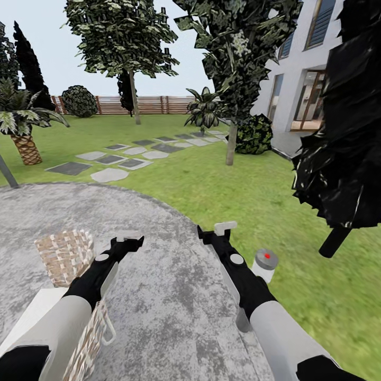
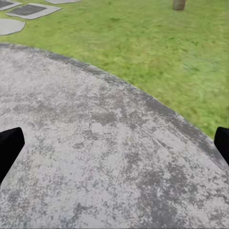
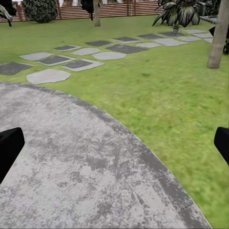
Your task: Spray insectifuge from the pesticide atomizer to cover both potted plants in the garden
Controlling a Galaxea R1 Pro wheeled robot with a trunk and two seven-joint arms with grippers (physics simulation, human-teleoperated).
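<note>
Potted plant: one rosette of broad pointed leaves [image 1: 203,110] stands far ahead of both pincers, across the lawn at the far end of the stepping slabs; seen too in the right wrist view [image 3: 180,11]. Pot too small to make out.
Atomizer: white with grey top and red dot, just beside the right forearm.
Right pincer [image 1: 214,231]: held out low over the patio's edge, nothing between its fingers; wide apart, dark fingertips [image 3: 9,147] at the two sides of the right wrist view with bare patio and grass between.
Left pincer [image 1: 128,241]: level with the right one, over the patio, also empty; fingertips [image 2: 9,149] far apart, gravelly surface between.
Patio [image 1: 159,296]: round, grey, mottled, under both pincers; curved rim meets the lawn [image 1: 222,185] just beyond the right pincer.
Wicker basket [image 1: 64,255]: beside the left forearm.
Stepping slabs [image 1: 111,159]: well ahead on the grass.
Fence [image 1: 153,105]: brown slats, farthest back.
House [image 1: 301,69]: ahead, right.
</note>
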